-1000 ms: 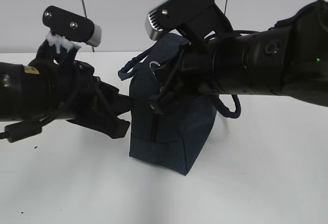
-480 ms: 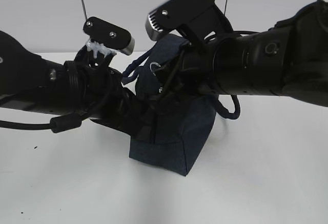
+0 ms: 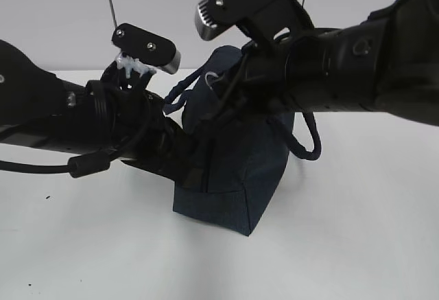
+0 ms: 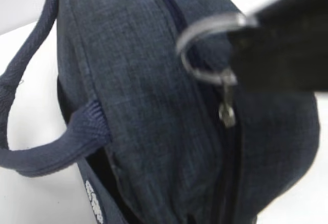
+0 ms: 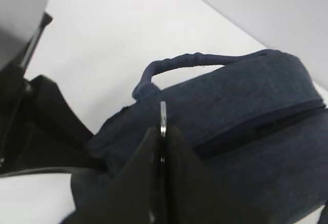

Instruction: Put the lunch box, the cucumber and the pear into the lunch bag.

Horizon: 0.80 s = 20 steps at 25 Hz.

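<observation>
The dark navy lunch bag [image 3: 233, 169] stands mid-table, its zipper closed where it shows. My right gripper [image 3: 214, 84] is at the bag's top, shut on the metal ring pull [image 5: 163, 114]; the ring also shows in the left wrist view [image 4: 202, 32]. My left gripper [image 3: 194, 171] is pressed against the bag's left side, below a padded handle [image 4: 46, 152]. Its fingers are hidden against the fabric. The lunch box, cucumber and pear are out of view.
The white table [image 3: 357, 245] runs to a pale wall behind. A second bag handle [image 3: 305, 142] hangs on the right side. Both black arms crowd over the bag. Two thin cables hang at the back.
My left arm has moved right from beside the bag until its gripper is against the bag's left side. My right gripper has lifted slightly with the ring pull.
</observation>
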Motion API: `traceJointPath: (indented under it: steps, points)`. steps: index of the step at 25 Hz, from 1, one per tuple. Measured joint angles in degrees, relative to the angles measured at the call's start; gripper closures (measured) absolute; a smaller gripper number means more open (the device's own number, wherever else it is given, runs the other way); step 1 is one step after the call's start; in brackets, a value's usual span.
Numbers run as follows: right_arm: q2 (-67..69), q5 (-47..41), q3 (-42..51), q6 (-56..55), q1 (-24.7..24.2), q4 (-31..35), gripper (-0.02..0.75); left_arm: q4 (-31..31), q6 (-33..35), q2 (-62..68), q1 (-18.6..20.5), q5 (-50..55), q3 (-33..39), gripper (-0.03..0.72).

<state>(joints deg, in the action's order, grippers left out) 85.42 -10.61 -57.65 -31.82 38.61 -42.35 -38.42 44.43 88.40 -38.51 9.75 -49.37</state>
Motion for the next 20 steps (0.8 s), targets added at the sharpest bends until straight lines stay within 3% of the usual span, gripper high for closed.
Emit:
traceJointPath:
  steps: [5, 20]
  points:
    - [0.2, -2.3, -2.7, -0.3, -3.9, -0.1, 0.732, -0.1, 0.0, 0.0, 0.0, 0.5, -0.1, 0.697]
    - [9.3, 2.0, -9.9, -1.2, -17.3, -0.4, 0.732, -1.8, 0.1, -3.0, 0.0, 4.4, 1.1, 0.697]
